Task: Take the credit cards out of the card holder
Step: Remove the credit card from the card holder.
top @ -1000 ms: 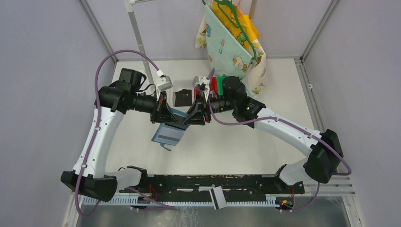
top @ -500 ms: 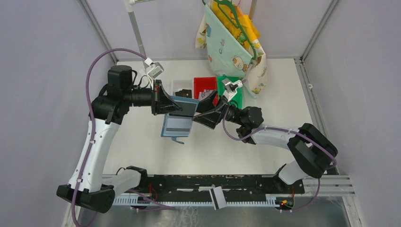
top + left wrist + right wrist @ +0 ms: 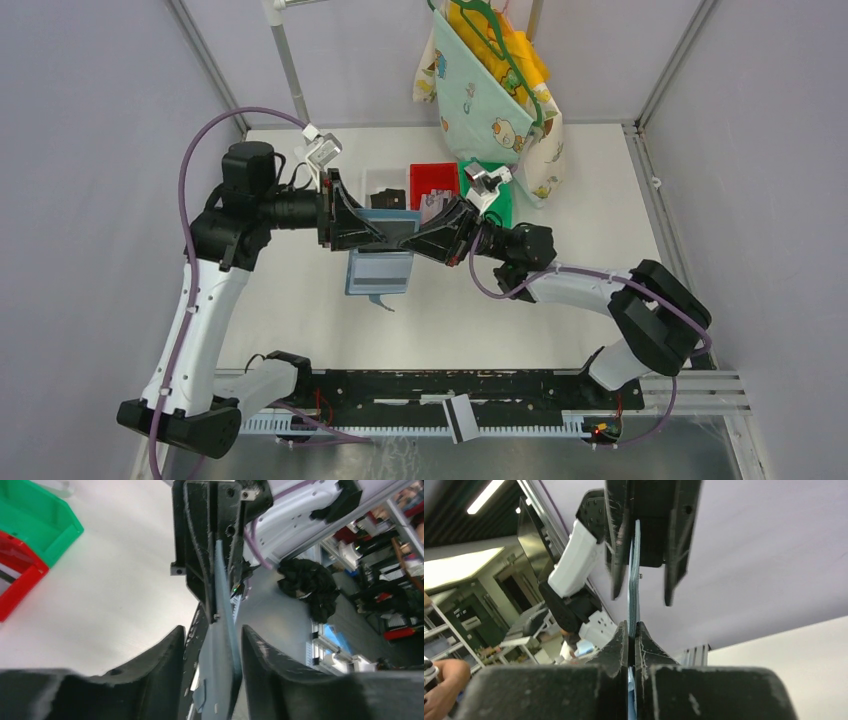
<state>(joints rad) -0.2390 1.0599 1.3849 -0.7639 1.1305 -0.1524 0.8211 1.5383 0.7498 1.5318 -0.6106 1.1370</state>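
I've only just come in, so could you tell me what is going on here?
The teal card holder hangs unfolded in the air between both arms, above the table. The right hand is clamped shut on its upper flap; the left hand stands open around the same flap.

The card holder (image 3: 380, 272) is located over the table (image 3: 300, 320), left of centre, its lower part hung toward the near edge. Its far edge is placed between the left gripper (image 3: 212, 632), entered from the left, and the right gripper (image 3: 630, 630), entered from the right, the two set tip to tip. Behind them three bins are ranged side by side: left bin (image 3: 383, 190), middle bin (image 3: 433, 180), right bin (image 3: 507, 205). A cloth bag (image 3: 490, 90) is hung behind the right bin.
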